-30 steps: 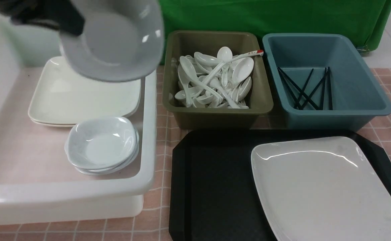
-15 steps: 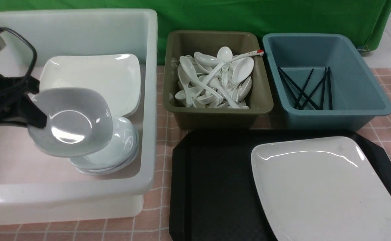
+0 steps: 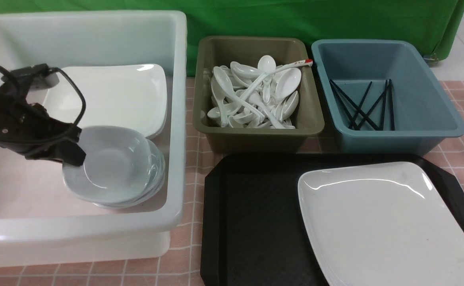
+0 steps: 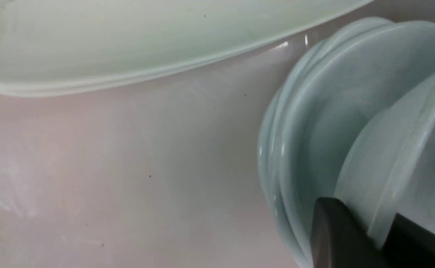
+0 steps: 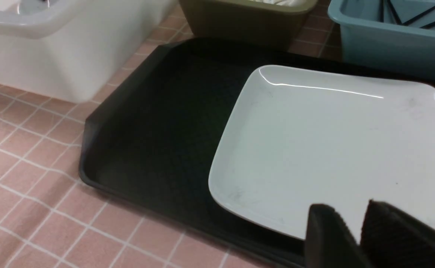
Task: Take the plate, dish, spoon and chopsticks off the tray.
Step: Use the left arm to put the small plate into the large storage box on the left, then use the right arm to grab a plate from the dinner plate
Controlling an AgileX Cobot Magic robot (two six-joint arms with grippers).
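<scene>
Pinching the dish (image 3: pixel 116 163) by its rim, left gripper (image 4: pixel 379 232) nests it on the stack (image 3: pixel 154 186) in the near-right corner of the white tub (image 3: pixel 176 119); right gripper (image 5: pixel 355 230), narrowly parted and empty, hovers short of the tray (image 3: pixel 252 214), on its near side.

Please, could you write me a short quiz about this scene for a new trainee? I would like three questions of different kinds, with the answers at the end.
1. True or false: the plate lies on the tray.
2. What does the left gripper grip by the rim? A) the dish B) the plate C) nothing
3. Fill in the colour: the black chopsticks lie in the ___ tub.
Key: 1 true; 2 A; 3 blue.
</scene>
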